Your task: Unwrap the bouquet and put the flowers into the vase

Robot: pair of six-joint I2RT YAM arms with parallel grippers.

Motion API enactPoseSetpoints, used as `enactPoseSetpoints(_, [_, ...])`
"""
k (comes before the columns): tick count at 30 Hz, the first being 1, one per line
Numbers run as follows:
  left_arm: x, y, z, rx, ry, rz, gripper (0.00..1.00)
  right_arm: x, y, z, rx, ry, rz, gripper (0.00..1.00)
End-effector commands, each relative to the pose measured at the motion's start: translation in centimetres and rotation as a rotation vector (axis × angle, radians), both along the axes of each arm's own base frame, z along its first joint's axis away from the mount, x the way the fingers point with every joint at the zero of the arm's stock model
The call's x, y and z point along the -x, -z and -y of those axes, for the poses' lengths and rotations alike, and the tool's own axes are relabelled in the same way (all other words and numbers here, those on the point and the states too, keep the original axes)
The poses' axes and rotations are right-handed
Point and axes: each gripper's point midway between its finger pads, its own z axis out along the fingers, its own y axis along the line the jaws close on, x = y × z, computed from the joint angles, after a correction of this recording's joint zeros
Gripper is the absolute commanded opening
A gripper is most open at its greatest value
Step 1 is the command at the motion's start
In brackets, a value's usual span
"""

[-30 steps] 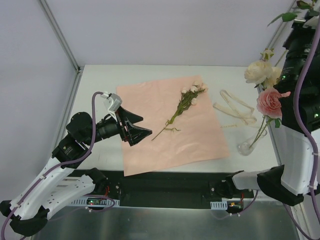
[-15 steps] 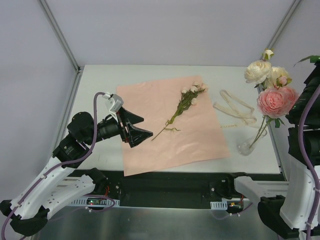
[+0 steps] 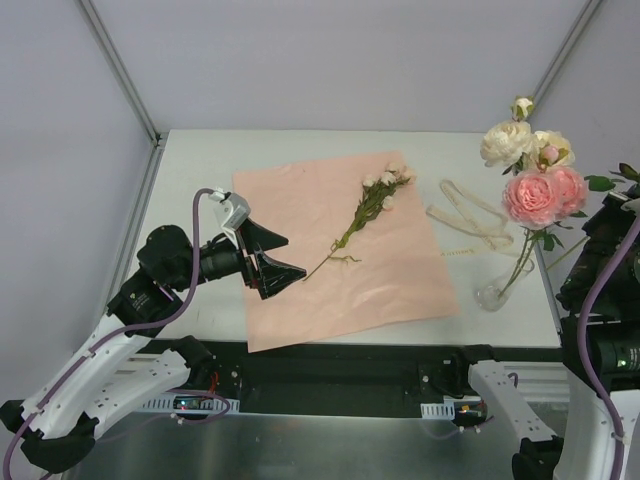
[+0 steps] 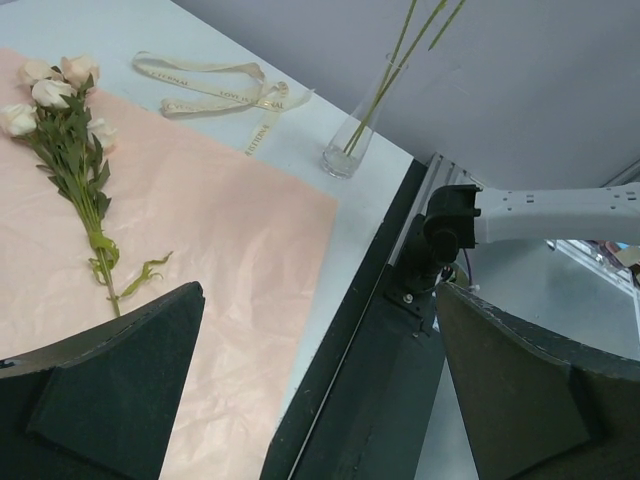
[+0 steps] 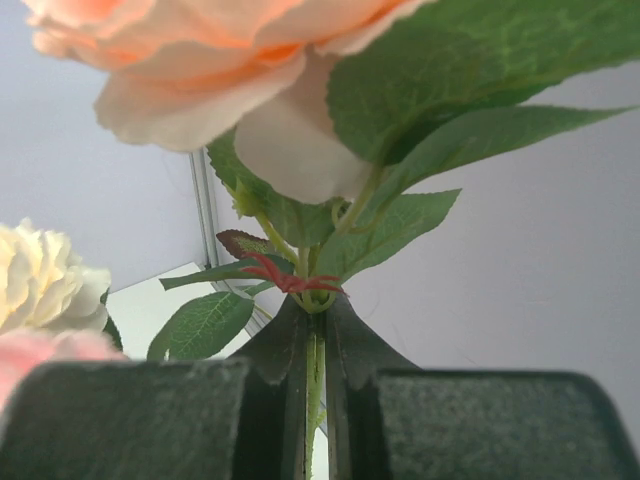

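We take the clear glass vase (image 3: 492,293) as our mark. In it stand large pink and cream roses (image 3: 530,175), blooming high above its neck. Just behind the vase lies the loose cream ribbon (image 3: 468,222). To the vase's left spreads the pink wrapping paper (image 3: 300,290), opened flat, its nearest corner close beside the vase. A sprig of small cream roses (image 3: 368,208) lies on it. Farther left of the vase, beyond the sprig, our left gripper (image 3: 274,266) hovers over the paper, jaws spread wide with nothing between them. Right of the vase, up near the blooms, our right gripper (image 5: 312,315) is clamped tight on the green stem (image 5: 314,375) of a peach rose (image 5: 190,60).
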Motion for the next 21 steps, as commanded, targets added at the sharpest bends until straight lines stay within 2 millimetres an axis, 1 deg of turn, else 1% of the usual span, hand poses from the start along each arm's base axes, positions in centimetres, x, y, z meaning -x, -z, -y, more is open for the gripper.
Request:
enactPoseSetpoints(1, [0.0, -0.6, 0.1, 0.004, 0.02, 0.062, 0.99, 0.8, -1.0, -0.2, -0.005, -0.021, 0.096, 0.01])
enactPoseSetpoints(3, [-0.2, -0.5, 0.2, -0.001, 0.018, 0.06, 0.99, 1.3, -1.0, -0.2, -0.005, -0.025, 0.117, 0.0])
enactPoseSetpoints(5, [-0.3, -0.4, 0.3, -0.005, 0.02, 0.057, 0.99, 1.3, -0.6, -0.2, -0.009, -0.025, 0.131, 0.01])
enactPoseSetpoints(6, [-0.3, -0.5, 0.3, -0.005, 0.02, 0.059, 0.99, 1.8, -0.7, -0.1, -0.011, -0.025, 0.151, 0.0])
enactPoseSetpoints(7, [-0.3, -0.4, 0.3, -0.005, 0.022, 0.058, 0.99, 2.0, -0.8, 0.0, -0.014, -0.022, 0.167, 0.0])
enactPoseSetpoints(8, [-0.4, -0.4, 0.3, -0.006, 0.02, 0.058, 0.99, 1.9, -0.3, 0.0, -0.016, -0.021, 0.166, 0.0])
enactPoseSetpoints(10, [-0.4, -0.4, 0.4, -0.007, 0.02, 0.055, 0.99, 2.4, -0.1, 0.0, -0.023, -0.02, 0.183, 0.0])
enactPoseSetpoints(11, [-0.5, -0.3, 0.4, -0.008, 0.017, 0.05, 0.99, 2.2, 0.4, 0.0, -0.027, -0.022, 0.178, 0.01])
enactPoseSetpoints(14, [-0.6, -0.2, 0.4, -0.01, 0.019, 0.048, 0.99, 2.8, 0.7, 0.0, -0.046, -0.025, 0.217, 0.0])
enactPoseSetpoints(15, [-0.5, -0.2, 0.4, -0.011, 0.019, 0.047, 0.99, 2.5, 1.2, 0.0, -0.054, -0.027, 0.217, 0.0])
enactPoseSetpoints(21, [-0.6, -0.1, 0.6, -0.014, 0.022, 0.043, 0.99, 3.0, 1.3, 0.0, -0.072, -0.028, 0.256, 0.0])
